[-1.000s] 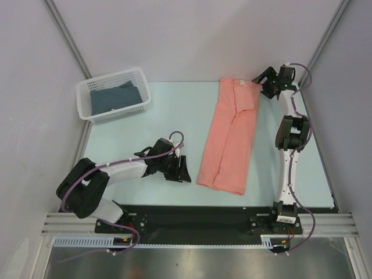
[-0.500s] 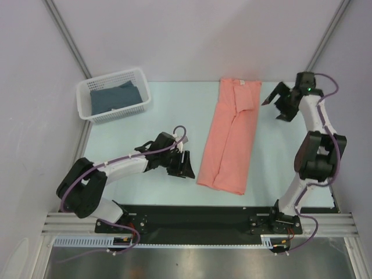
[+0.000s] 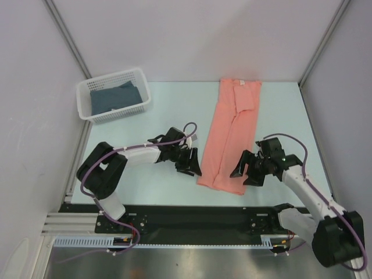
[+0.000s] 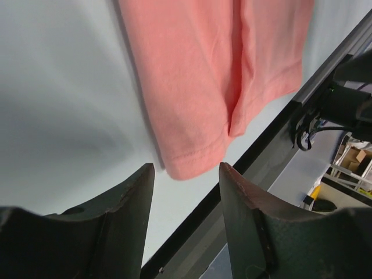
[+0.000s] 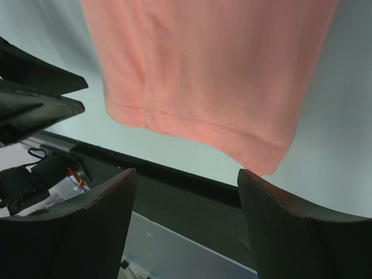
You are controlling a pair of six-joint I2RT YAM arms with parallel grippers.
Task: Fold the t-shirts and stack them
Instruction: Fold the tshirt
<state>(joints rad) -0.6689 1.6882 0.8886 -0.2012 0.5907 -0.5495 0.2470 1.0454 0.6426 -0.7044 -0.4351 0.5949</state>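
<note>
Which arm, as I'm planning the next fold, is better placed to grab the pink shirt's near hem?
Left, narrowly: the left pincer is open, and the shirt's near corner lines up between its fingers. The right pincer, also open, faces the hem's other end, with that corner off towards one finger.

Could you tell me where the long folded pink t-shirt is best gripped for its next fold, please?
Probably grip the salmon-pink t-shirt at its two near hem corners, left gripper from the left, right gripper from the right. It lies as a long flat strip, and both open grippers flank that end.
</note>
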